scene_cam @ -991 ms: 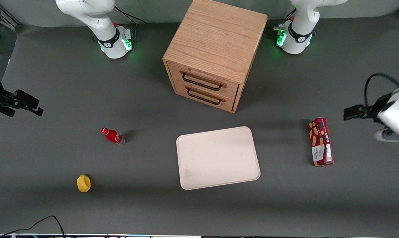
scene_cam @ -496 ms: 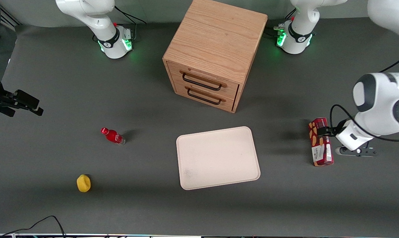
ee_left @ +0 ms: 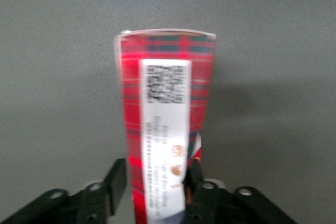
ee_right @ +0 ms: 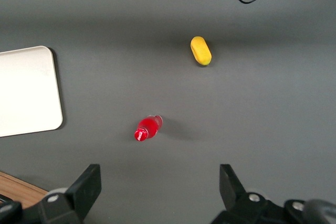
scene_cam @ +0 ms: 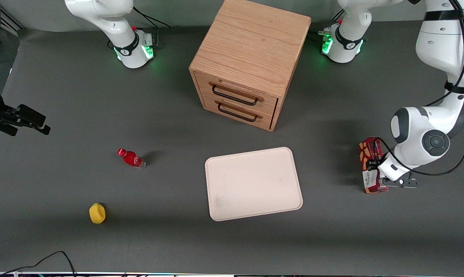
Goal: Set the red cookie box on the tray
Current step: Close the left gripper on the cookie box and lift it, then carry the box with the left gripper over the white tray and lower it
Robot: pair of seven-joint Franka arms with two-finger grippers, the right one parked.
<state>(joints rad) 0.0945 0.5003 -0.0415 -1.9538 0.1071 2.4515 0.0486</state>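
Grey tabletop (scene_cam: 101, 107) holds everything. On it, toward the working arm's end, lies the long red plaid cookie box (scene_cam: 370, 169), well apart from the flat cream-white tray (scene_cam: 253, 184). The box's long way runs toward the front camera and away from it. The pincer (ee_left: 156, 182) is right at the box, low over about the middle of its length, with one black finger (ee_left: 116, 178) on each long side. It looks spread and not yet squeezing. I think it must close across the narrow way.
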